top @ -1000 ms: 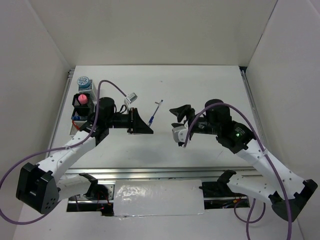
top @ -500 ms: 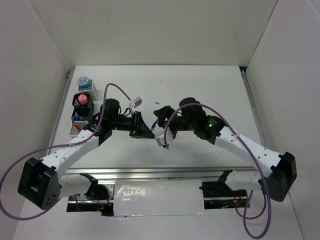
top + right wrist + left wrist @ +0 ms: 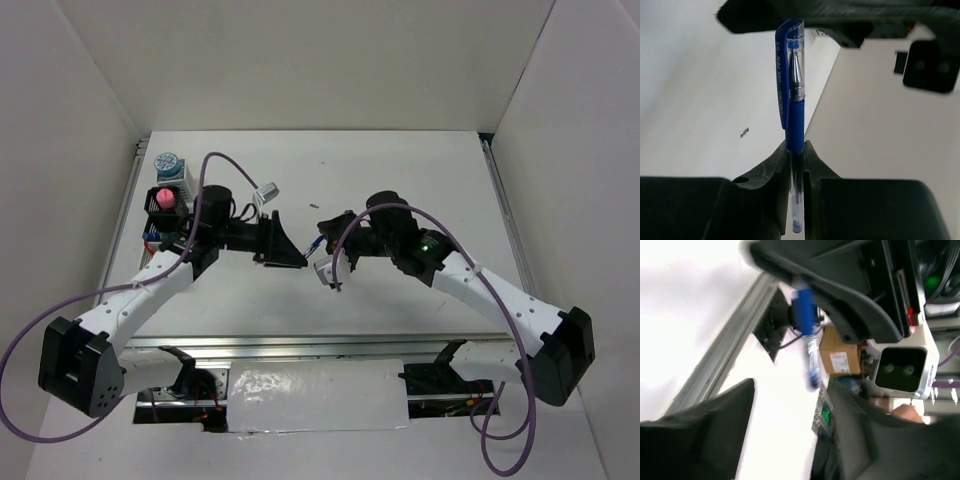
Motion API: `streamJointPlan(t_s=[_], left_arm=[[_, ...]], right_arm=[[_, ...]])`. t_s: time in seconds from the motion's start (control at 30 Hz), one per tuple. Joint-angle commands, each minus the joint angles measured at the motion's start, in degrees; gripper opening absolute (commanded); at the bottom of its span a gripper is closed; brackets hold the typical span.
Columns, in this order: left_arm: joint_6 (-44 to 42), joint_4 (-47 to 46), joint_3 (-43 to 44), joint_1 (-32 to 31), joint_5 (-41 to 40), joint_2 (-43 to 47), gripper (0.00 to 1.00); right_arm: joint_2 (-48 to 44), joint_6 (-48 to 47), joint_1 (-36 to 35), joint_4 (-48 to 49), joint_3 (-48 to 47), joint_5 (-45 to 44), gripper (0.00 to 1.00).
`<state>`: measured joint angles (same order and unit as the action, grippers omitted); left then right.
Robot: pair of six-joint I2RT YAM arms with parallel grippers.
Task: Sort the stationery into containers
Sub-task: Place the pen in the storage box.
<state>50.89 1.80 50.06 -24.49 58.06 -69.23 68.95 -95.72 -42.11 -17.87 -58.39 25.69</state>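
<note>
A blue pen (image 3: 792, 100) with a clear barrel stands gripped between the pads of my right gripper (image 3: 795, 147), which is shut on it above the table's middle (image 3: 316, 243). Facing it, my left gripper (image 3: 290, 250) is open, and the pen (image 3: 807, 335) hangs just beyond its spread fingers (image 3: 705, 435) without touching them. The containers (image 3: 160, 255) stand in a row at the table's left edge. In them are a round blue-white tin (image 3: 167, 162), a pink piece (image 3: 165, 198) in a black box, and something blue (image 3: 152, 238).
A small dark speck (image 3: 314, 205) lies on the white table (image 3: 420, 170) behind the grippers. White walls close in both sides and the back. A metal rail (image 3: 300, 345) runs along the near edge. Purple cables loop off both arms.
My right arm swung left to the pen that the left gripper held, and shut on it. The left gripper then opened and let the pen go.
</note>
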Motion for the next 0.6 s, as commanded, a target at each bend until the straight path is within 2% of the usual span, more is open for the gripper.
streamJointPlan(t_s=[0.0,0.1,0.13,0.17,0.2,0.23,0.27,0.3,0.33,0.37,0.4,0.43,0.47,0.57], left_arm=[[-10.3,8.4,5.5,6.9,2.7,1.9,0.78],[-15.5,13.6,8.2,12.9,4.3,3.6,0.82],[-17.7,14.1,8.7,17.3,4.9,4.2,0.82],[-18.3,12.7,9.3,19.7,4.8,5.6,0.84],[-16.5,10.2,9.2,23.4,4.6,7.7,0.84],[-14.9,6.5,8.5,24.2,4.7,8.8,0.84],[-12.8,2.2,6.7,26.1,4.8,10.0,0.84],[-11.2,-7.9,5.8,26.9,5.0,11.0,0.81],[-8.8,-12.5,5.0,27.0,5.5,13.0,0.79],[-8.5,-16.4,4.0,26.5,5.9,13.7,0.75],[-11.0,-19.5,4.0,25.1,6.2,14.2,0.74],[-12.6,-19.6,4.2,24.9,5.6,15.0,0.72],[-14.9,-19.6,4.6,21.5,4.8,15.4,0.66],[-15.5,-22.1,4.3,18.3,0.8,16.8,0.62]], right_arm=[[-5.0,6.0,2.0,2.6,-0.2,2.2,0.00],[-7.3,14.2,4.7,0.8,-0.6,3.0,0.00],[-7.9,17.4,5.3,1.5,-0.1,3.5,0.00],[-8.6,25.8,6.5,2.1,0.0,4.1,0.00],[-9.4,30.2,7.1,2.4,-0.7,5.7,0.00],[-9.4,35.1,7.5,2.1,-1.4,6.6,0.00],[-9.1,46.0,7.9,1.8,-2.6,7.3,0.00],[-7.6,51.1,8.8,1.0,-5.6,8.5,0.00],[-6.6,56.1,9.1,-1.3,-7.3,12.2,0.00],[-5.6,65.6,9.1,-2.1,-9.1,13.9,0.00],[-3.8,70.4,9.2,-2.3,-11.7,15.7,0.00],[-3.1,75.5,9.3,-1.4,-12.8,19.4,0.00],[-2.1,84.2,9.2,-0.2,-14.0,21.3,0.00],[-0.6,97.8,7.4,5.5,-15.3,25.3,0.00]])
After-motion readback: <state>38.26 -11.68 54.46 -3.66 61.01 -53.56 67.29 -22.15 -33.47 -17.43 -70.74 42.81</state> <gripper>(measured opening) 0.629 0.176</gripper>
